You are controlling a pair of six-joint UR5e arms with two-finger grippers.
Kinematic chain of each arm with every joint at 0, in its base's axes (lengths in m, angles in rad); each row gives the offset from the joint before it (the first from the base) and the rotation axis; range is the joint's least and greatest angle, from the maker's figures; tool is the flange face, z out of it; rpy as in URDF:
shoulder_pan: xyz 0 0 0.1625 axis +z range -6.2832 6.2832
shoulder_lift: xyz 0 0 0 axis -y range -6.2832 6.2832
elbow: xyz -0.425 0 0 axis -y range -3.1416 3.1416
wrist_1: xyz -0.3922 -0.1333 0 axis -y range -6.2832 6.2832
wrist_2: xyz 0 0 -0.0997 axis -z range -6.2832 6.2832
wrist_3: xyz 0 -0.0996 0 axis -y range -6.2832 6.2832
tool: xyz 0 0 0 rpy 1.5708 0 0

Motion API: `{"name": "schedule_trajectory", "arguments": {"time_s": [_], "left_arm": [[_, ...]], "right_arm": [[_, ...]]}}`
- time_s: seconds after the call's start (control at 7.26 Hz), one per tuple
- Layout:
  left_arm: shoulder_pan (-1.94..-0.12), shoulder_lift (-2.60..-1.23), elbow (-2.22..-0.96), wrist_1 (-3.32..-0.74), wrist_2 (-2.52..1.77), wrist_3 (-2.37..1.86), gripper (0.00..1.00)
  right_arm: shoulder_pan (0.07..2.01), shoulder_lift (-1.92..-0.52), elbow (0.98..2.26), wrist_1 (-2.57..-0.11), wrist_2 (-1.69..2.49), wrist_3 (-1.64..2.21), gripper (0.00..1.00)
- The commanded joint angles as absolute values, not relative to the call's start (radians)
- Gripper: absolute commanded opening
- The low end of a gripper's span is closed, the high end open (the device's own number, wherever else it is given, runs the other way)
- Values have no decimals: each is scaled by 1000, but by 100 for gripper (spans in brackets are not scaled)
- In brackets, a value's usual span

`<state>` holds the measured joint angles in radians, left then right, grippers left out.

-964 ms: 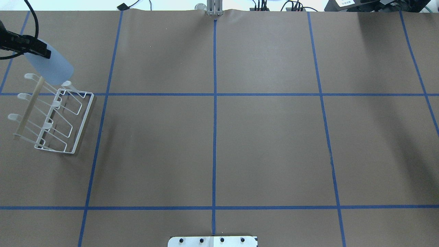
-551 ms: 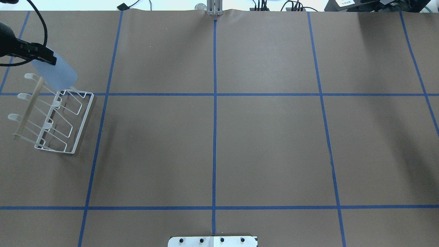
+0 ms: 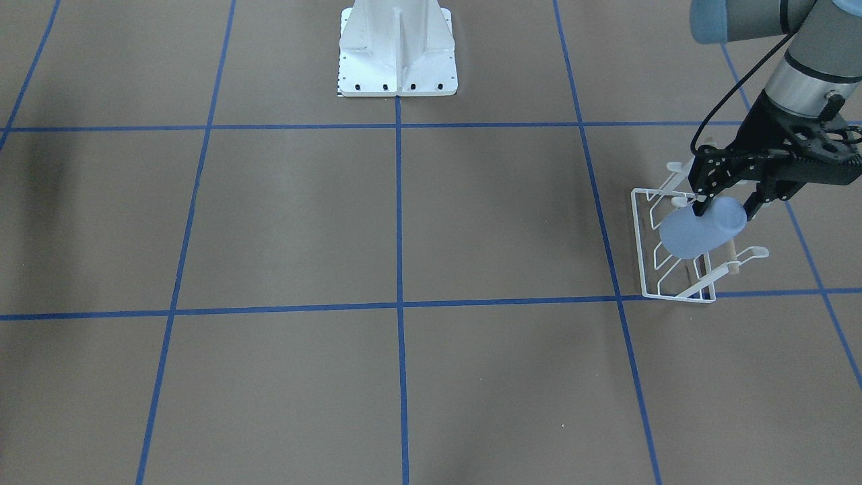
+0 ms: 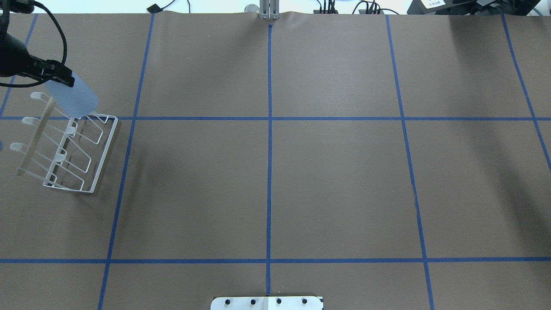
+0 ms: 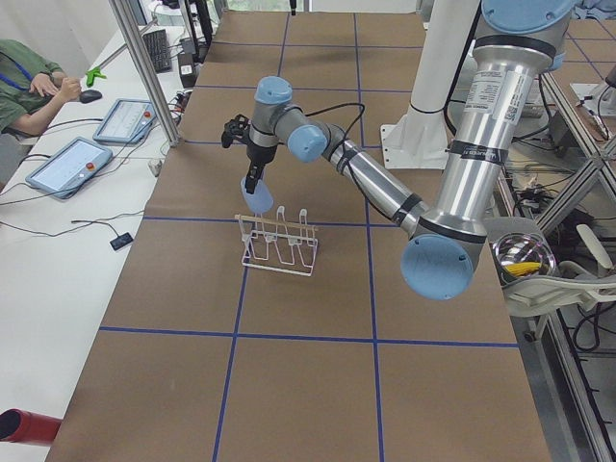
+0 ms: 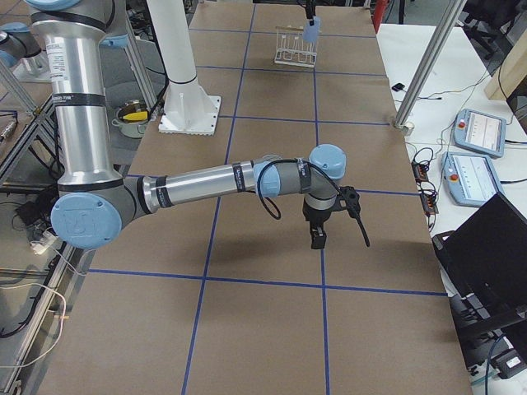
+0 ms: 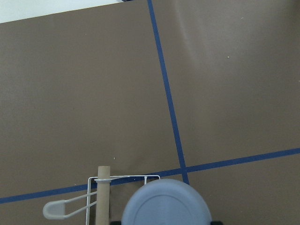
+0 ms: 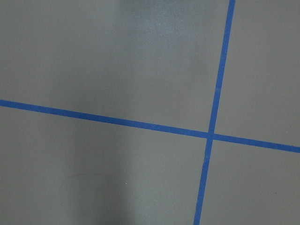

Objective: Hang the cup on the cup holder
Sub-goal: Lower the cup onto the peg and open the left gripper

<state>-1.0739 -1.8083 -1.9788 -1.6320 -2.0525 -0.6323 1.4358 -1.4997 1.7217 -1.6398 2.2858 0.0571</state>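
Observation:
My left gripper (image 4: 60,76) is shut on the base end of the pale blue-grey cup (image 4: 74,98) and holds it tilted, rim down, over the far end of the white wire cup holder (image 4: 105,154). In the front view the cup (image 3: 700,232) overlaps the holder's (image 3: 638,242) middle prongs; I cannot tell whether it touches one. The left wrist view shows the cup's base (image 7: 164,204) and the holder's wooden rod (image 7: 102,197). My right gripper (image 6: 317,239) shows only in the right side view, low over bare table; it is open.
The robot's white base plate (image 4: 267,302) sits at the near table edge. Blue tape lines (image 4: 269,129) grid the brown table. An operator's bench with tablets (image 5: 72,164) and a metal post (image 5: 144,67) stand beyond the far edge.
My left gripper has moved with the cup toward the holder and lower. The cup's rim now covers the far prong tip that showed before.

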Motion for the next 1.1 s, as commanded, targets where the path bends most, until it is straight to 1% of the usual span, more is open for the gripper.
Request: {"name": "schedule_trajectory", "arguments": {"time_s": [0.0, 0.14, 0.28, 0.41, 0.69, 0.83, 0.96], "left_arm": [[-1054, -1807, -1960, -1634, -2049, -634, 0], [-1052, -1809, -1948, -1632, -2049, -643, 6], [-1052, -1804, -1942, -1635, -2048, -635, 83], [-1052, -1805, -1960, -1637, -1996, -638, 98], [-1068, -1804, -2002, -1625, -1983, -635, 99], [-1112, -1784, -2003, -1623, -1993, -634, 99], [-1162, -1737, -2016, -1621, -1999, -565, 99]], "right_arm": [[1436, -1506, 1726, -1641, 2292, 69, 100], [1436, -1508, 1726, -1644, 2298, 71, 100], [1437, -1508, 1730, -1649, 2286, 69, 100], [1436, -1508, 1724, -1651, 2273, 68, 100], [1437, -1512, 1724, -1651, 2289, 69, 100], [1440, -1531, 1723, -1648, 2287, 69, 100], [1460, -1555, 1729, -1641, 2289, 64, 100]]}}
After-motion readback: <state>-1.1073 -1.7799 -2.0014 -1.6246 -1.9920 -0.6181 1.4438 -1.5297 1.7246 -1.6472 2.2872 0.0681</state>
